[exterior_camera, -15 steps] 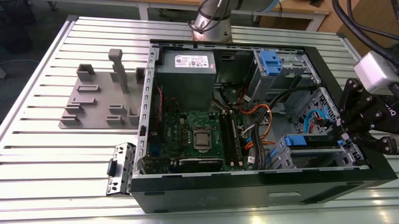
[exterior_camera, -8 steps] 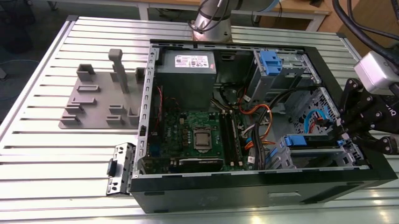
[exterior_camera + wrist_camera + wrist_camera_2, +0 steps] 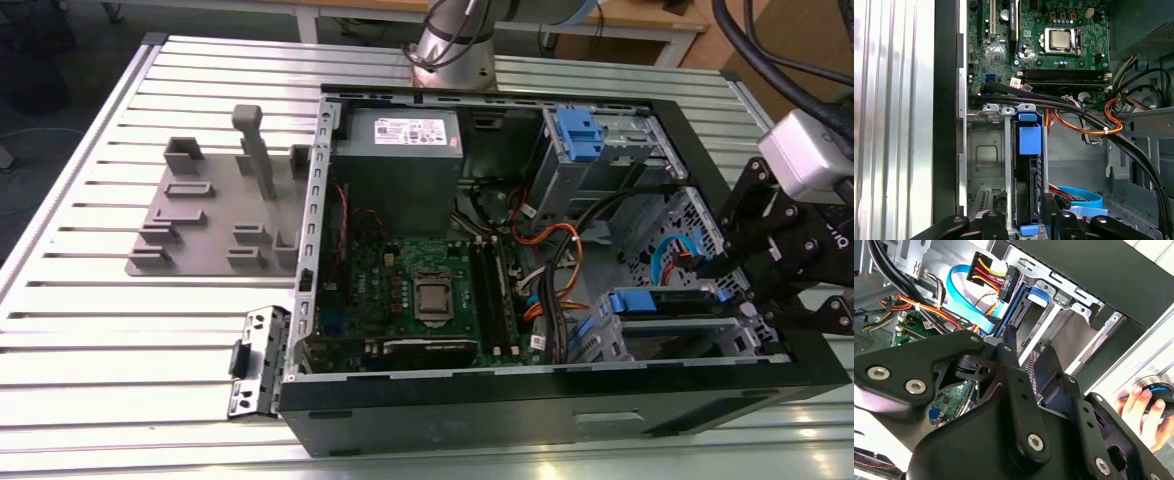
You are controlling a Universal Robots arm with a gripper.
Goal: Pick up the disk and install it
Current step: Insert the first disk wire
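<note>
The gripper hangs just over the case's drive bay, its black fingers a narrow gap apart, straddling the disk's edge. The disk stands on edge in its slot, blue rails showing, so installation looks nearly done. Close beside the gripper run black cables and a blue ribbon; farther off, the motherboard

Ribbed aluminium tabletop, wooden desk behind, dark floor

arm – reaching from the exterior view's right | tool – black linkage angled downward (finger spread unclear)
</note>
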